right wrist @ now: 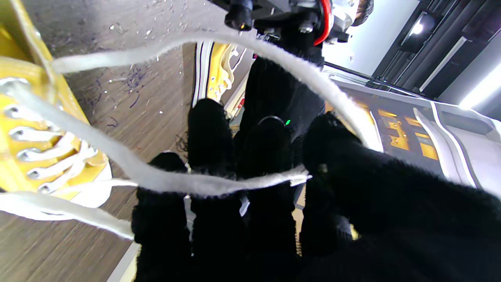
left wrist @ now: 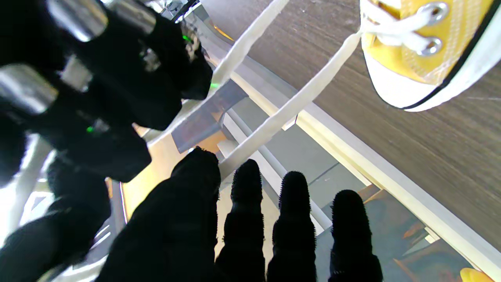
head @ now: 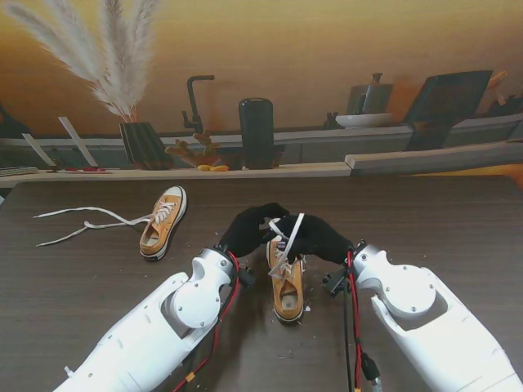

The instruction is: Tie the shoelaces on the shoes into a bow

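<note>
My left hand [head: 245, 231] is still part open and my right hand [head: 319, 237] pinches a white lace [head: 288, 237] above the near yellow sneaker [head: 287, 287]. No bow yet. The far sneaker [head: 163, 221] lies untied.

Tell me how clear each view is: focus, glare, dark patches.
Stand view: evenly lit and soft, the lace over the near shoe readable, the left hand and right hand featureless black. Left wrist view: the shoe toe sharp, bright glare at the far-left edge. Right wrist view: the lace close and fuzzy, a ceiling light flaring.
</note>
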